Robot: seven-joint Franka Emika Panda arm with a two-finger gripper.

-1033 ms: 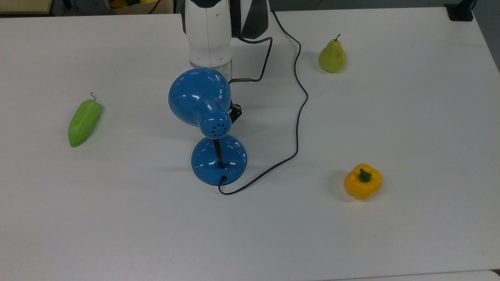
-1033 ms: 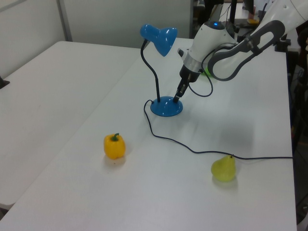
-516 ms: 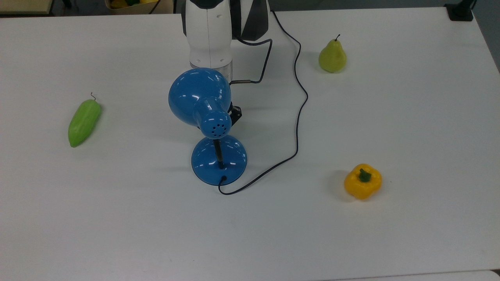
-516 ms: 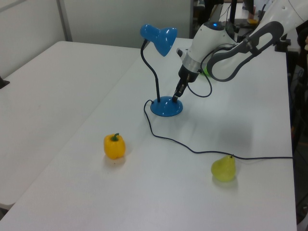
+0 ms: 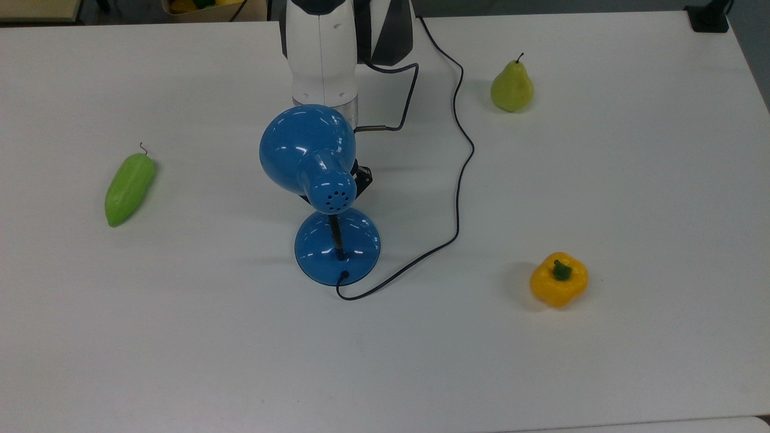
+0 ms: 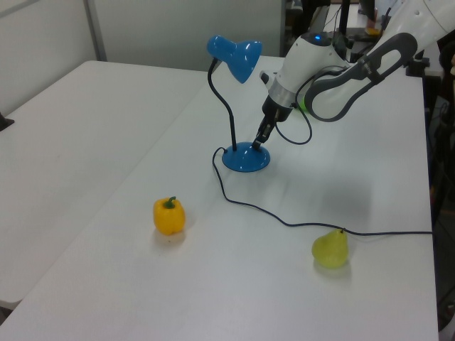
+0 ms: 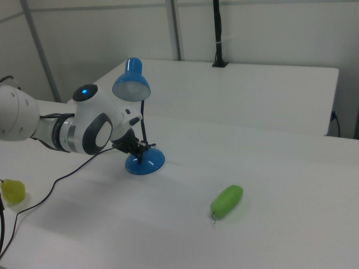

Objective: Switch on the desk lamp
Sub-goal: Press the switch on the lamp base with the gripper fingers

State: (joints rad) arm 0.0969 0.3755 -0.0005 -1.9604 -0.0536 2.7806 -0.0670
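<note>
- Lamp stands near the middle of the white tabletop: blue dome shade with vent holes on its cap, curved black neck, round blue base.
- In the top view the shade hangs over the base's far side and hides much of what lies under it.
- Cord leaves the base's near edge in the top view, loops to the top view's right, then runs far toward the arm's side of the tabletop.
- Arm, white with a dark grey elbow, reaches down from the far side in the top view.
- Tool points down at the top of the base, inside its rim; in the left view its black tip is at the base's right part, touching or just above it, I cannot tell which.
- Whether the tool is wide or narrow I cannot tell.
- Pear sits far right in the top view, just beside the cord's bend and well apart from the lamp.
- Yellow pepper sits near right in the top view, apart from the cord.
- Green gourd lies at the top view's left, well apart from the lamp.
- Box at the top view's far edge, off the tabletop, holds something yellow and green; what it is I cannot tell.
</note>
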